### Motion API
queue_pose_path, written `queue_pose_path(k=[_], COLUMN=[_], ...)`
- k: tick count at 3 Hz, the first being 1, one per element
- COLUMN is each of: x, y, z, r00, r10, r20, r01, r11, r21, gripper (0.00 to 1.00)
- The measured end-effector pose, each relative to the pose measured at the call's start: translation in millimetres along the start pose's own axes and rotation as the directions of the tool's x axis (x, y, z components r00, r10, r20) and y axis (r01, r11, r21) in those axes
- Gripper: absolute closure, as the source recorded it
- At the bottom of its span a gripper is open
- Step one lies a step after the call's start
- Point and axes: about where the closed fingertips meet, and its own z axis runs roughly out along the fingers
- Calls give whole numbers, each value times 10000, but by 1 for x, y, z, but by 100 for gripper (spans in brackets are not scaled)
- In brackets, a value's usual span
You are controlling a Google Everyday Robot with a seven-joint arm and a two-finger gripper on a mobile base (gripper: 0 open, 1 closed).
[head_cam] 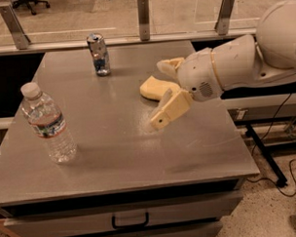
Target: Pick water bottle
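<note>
The water bottle (47, 124) stands upright near the left edge of the grey table (115, 155). It is clear ribbed plastic with a white cap and a white-red-blue label band. My gripper (158, 94) hovers over the middle right of the table, well to the right of the bottle and apart from it. Its two cream fingers (170, 109) are spread open and hold nothing. The white arm (234, 64) reaches in from the right.
A silver-blue can (99, 54) stands at the back of the table. A yellow sponge (151, 87) lies just behind my gripper, partly hidden by it. A rail with metal posts (143, 11) runs behind the table. Drawers (129, 221) sit below the front edge.
</note>
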Motion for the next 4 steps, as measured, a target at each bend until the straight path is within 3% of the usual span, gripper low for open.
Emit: queue_pose_path(k=[2,4], x=[-4,-29], y=[1,38], z=[4,68], r00=[9999,9836], r10=[-17,-125], r20=[122,1800], r01=[17,306], r11=[10000,9947], r21=[-40,-982], gripper=[0,0])
